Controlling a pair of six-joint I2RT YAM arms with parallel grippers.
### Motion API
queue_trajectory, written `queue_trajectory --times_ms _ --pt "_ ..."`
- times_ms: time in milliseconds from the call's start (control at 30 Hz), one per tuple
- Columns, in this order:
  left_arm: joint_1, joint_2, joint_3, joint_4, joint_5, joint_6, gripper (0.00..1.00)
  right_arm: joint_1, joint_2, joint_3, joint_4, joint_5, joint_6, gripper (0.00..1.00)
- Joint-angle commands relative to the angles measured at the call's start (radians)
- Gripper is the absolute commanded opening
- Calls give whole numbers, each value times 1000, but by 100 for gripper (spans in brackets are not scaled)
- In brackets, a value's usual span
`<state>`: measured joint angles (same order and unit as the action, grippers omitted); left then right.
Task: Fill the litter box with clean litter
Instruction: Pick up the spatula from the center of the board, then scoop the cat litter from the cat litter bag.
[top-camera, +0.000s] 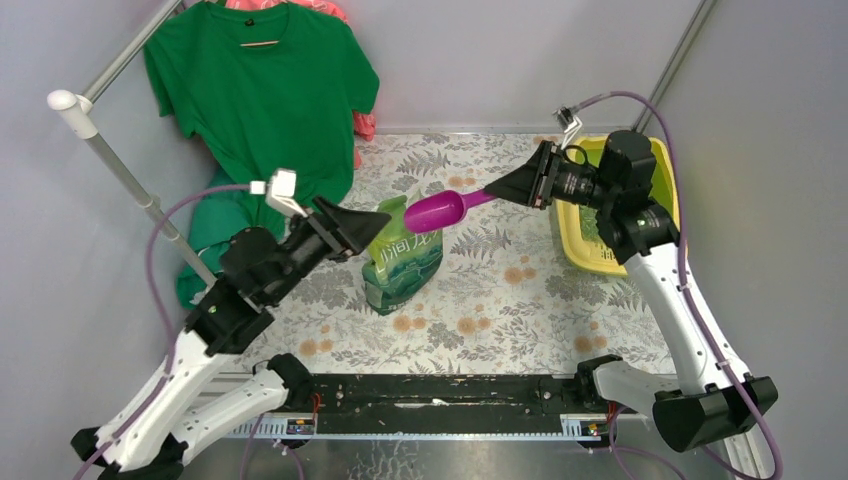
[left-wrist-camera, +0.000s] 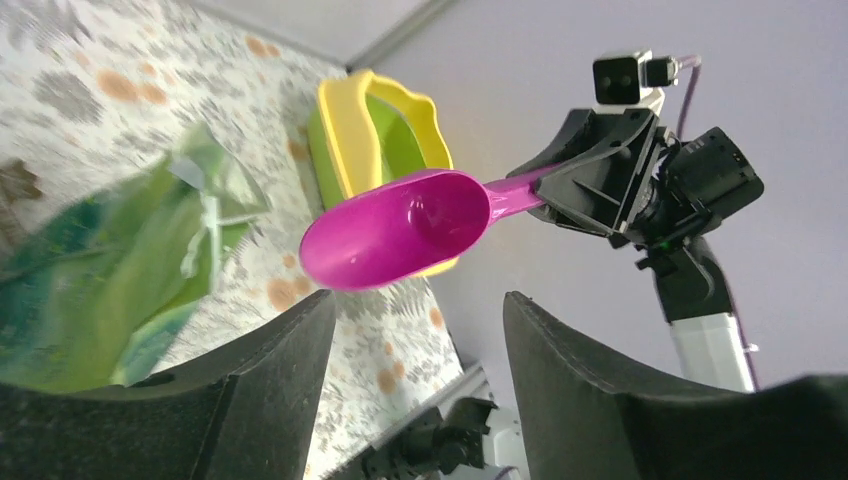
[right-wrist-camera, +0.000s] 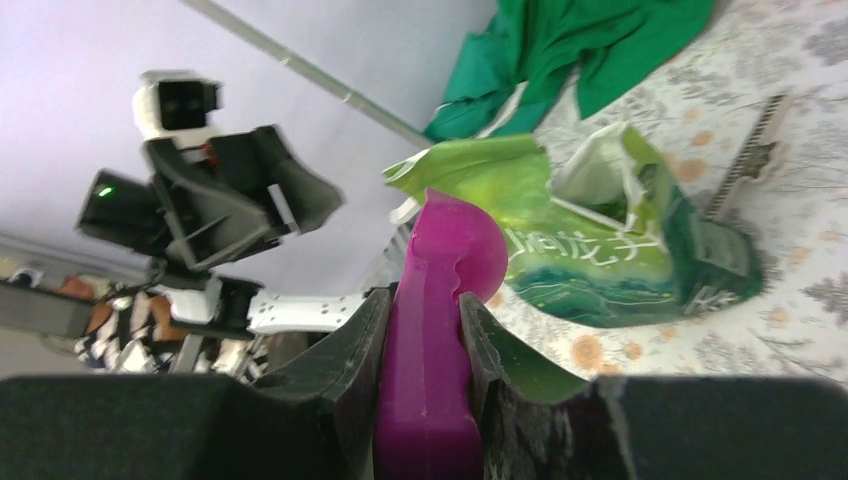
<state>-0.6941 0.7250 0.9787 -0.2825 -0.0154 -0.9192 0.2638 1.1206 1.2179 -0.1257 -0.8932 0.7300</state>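
Right claw (top-camera: 495, 191) clamped on purple plastic scoop (top-camera: 437, 211), left claw (left-wrist-camera: 420, 305) apart beside unheld glossy green bag (top-camera: 403, 262): digging could topple it, spilling litter onto floral desk (top-camera: 500, 300), short of yellow plastic litter box (top-camera: 580, 262).

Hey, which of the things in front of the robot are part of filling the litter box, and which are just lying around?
Part of the job:
- litter box
- green bag
- purple scoop, gripped by the right gripper
- left gripper, open beside the bag

Just lying about:
- green T-shirt
- pink garment
- clothes rail
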Motion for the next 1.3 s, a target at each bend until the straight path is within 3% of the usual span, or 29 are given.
queue_trajectory --times_ms 0,167,500,867,1133,1200,1267 --pt "-1 -71 52 -195 -150 90 72 3 43 186 -357 169 -221 0" --pt "0 -68 3 -271 -221 137 77 10 139 389 -565 305 -339 0" --pt "-2 -67 -124 -163 -247 249 77 169 352 690 -702 486 -403 0" --pt "-1 19 -184 -49 -298 316 76 276 458 748 -726 631 -427 0" --pt "-2 87 -225 121 -232 356 73 310 489 821 -755 711 -449 0" --pt "-2 97 -233 153 -218 365 65 319 518 867 -794 727 -466 0" --pt "-4 104 -240 189 -194 375 43 337 546 901 -832 758 -484 0"
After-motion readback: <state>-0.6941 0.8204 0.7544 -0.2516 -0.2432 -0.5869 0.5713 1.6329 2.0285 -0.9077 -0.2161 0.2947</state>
